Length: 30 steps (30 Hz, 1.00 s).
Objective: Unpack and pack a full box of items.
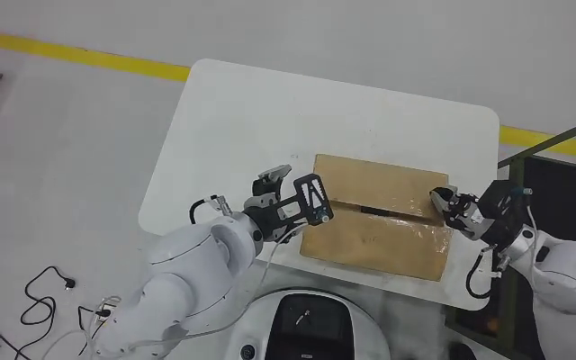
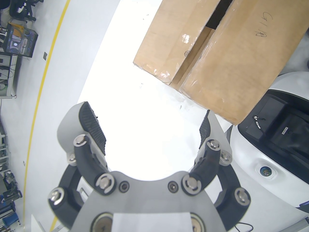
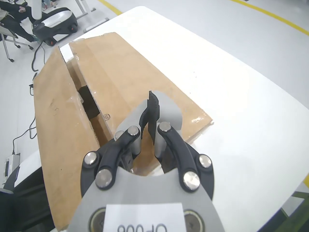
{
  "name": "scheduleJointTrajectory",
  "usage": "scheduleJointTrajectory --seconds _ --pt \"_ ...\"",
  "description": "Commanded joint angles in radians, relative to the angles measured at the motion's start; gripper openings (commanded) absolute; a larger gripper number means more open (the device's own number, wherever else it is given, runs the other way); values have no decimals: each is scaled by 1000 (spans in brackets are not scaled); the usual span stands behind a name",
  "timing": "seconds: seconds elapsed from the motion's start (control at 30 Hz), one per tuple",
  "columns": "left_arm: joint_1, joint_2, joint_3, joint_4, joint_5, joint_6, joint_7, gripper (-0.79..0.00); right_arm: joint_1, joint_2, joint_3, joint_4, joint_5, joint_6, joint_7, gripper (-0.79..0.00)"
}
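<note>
lying on the table (image 1: pixel 270 117), the cardboard box (image 1: pixel 378 216) had its flaps nearly closed. the left gripper (image 2: pixel 146 112) gaped empty beside one end. the right gripper (image 3: pixel 153 100), pinched together on nothing, hung at the other.

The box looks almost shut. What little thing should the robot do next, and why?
Probably ease the open left tool toward the gap between the two top flaps of the box and catch one flap's edge to lift it. The flaps lie nearly flat with something dark showing between them, so nothing can come out yet. The right tool is shut at the other end.
</note>
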Motion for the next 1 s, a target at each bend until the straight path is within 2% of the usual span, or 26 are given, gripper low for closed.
scheduleJointTrajectory --seconds 0.0,0.23,0.4,0.7,0.97 --pt "0 0 -1 0 -1 1 2 0 -22 -1 -9 -23 3 38 12 -785" --pt "-1 1 -1 4 1 -2 8 0 -87 -8 -21 -110 97 193 4 -785" --pt "-1 1 0 6 1 -2 10 0 -119 -9 -10 -169 142 228 12 -785" --pt "1 2 -2 19 -18 3 -1 0 -195 -16 -66 -231 -6 290 -41 -785" --pt "-21 -2 2 59 -45 34 -37 0 -214 -23 -105 -228 -85 364 -102 -785"
